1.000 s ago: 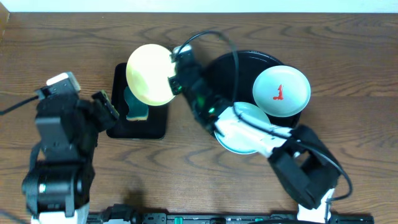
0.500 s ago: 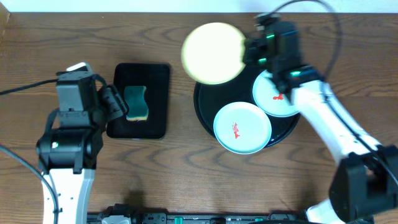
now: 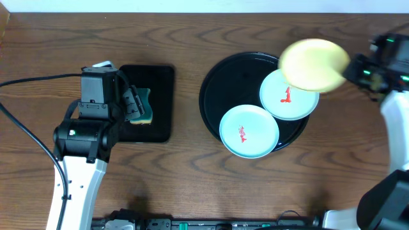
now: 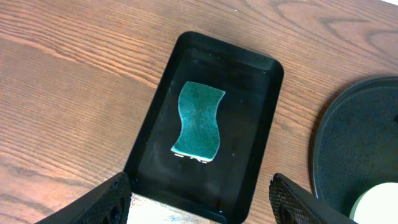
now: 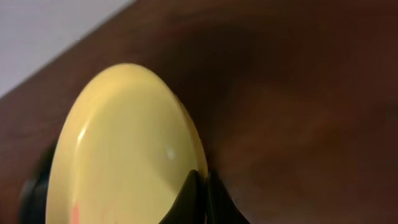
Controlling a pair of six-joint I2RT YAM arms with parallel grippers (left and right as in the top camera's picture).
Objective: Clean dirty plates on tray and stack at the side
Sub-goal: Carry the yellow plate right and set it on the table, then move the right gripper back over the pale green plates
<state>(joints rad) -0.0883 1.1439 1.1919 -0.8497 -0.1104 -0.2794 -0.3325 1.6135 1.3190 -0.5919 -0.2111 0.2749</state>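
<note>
My right gripper (image 3: 350, 68) is shut on the rim of the pale yellow plate (image 3: 313, 64) and holds it in the air over the right edge of the round black tray (image 3: 220, 86). In the right wrist view the plate (image 5: 124, 149) fills the left side with my fingers (image 5: 202, 199) pinched on its edge. Two mint-white plates with red smears lie on the tray, one at the right (image 3: 289, 96), one at the front (image 3: 249, 131). My left gripper (image 4: 199, 199) is open and empty above the near end of the rectangular tray.
A green sponge (image 4: 199, 120) lies in the small rectangular black tray (image 4: 258, 130) at the left; both also show in the overhead view, sponge (image 3: 144, 107), tray (image 3: 160, 96). The round tray's edge shows in the left wrist view (image 4: 354, 143). Bare wooden table lies right of the round tray.
My right arm has swung the yellow plate from over the sponge tray rightward across the round tray to its right edge. My left arm has shifted right, over the sponge tray.
</note>
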